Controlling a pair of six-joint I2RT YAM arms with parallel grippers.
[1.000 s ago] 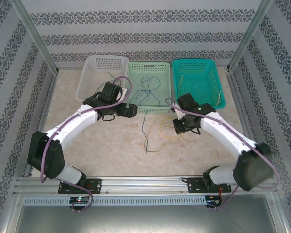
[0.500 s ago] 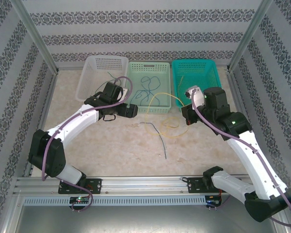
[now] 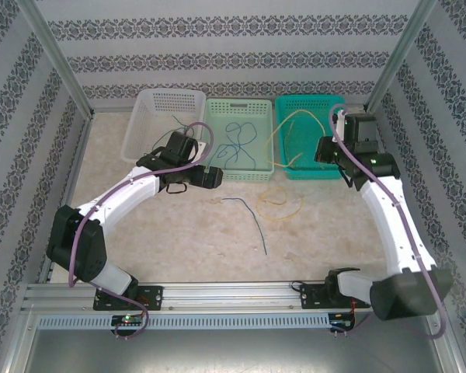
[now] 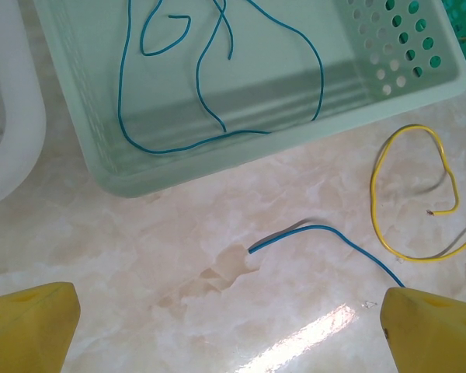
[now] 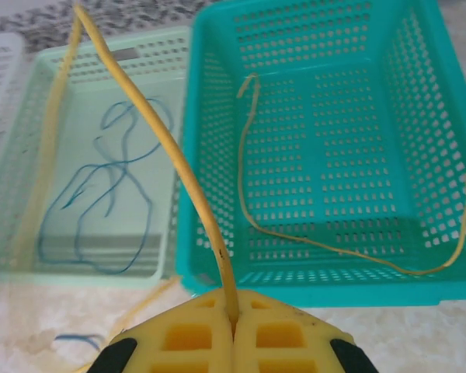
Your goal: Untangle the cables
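Over the tabletop [image 3: 179, 233], the left jaws hang wide open and empty above a loose blue cable [image 4: 314, 227] beside the pale green basket [image 4: 217, 167]. Before the teal basket [image 5: 311, 284], the right jaws are clamped on a yellow cable [image 5: 165, 144] arching up leftward.

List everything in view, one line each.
white basket: 1, white, far left
pale green basket: 1, pale green, far middle
teal basket: 1, teal, far right
blue cables: count unclear, blue, in the pale green basket
blue cable: 1, blue, on the table
yellow loop: 1, yellow, on the table
yellow cable: 1, yellow, in the teal basket
held yellow cable: 1, yellow, in the right pincer
left pincer: 1, yellow, open above the table
right pincer: 1, yellow, shut on held yellow cable
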